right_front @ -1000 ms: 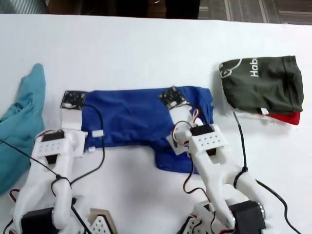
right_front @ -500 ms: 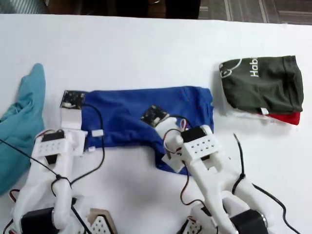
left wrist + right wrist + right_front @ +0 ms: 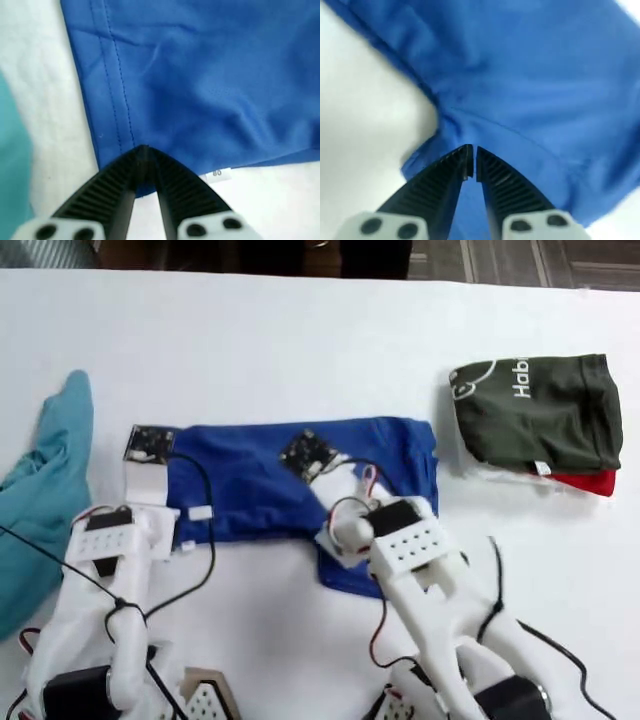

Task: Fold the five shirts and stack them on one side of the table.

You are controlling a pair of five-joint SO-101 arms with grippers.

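A blue shirt (image 3: 260,475) lies spread across the middle of the table, and one flap (image 3: 345,575) juts toward the arms. My left gripper (image 3: 143,151) is shut on the blue shirt's hemmed left edge (image 3: 112,100); it sits under its camera board (image 3: 150,445). My right gripper (image 3: 470,152) is nearly shut but empty, just over the middle of the shirt beneath its board (image 3: 308,453). A crumpled teal shirt (image 3: 45,500) lies at the far left. On the right side, a folded dark green shirt (image 3: 535,410) rests on a folded red one (image 3: 590,483).
The white table (image 3: 300,340) is bare along its back edge. Both arm bases and their cables (image 3: 205,540) crowd the near edge. A strip of bare table separates the blue shirt from the stack on the right.
My right gripper has swung left from near the shirt's upper right part to above its middle. The left arm has kept still.
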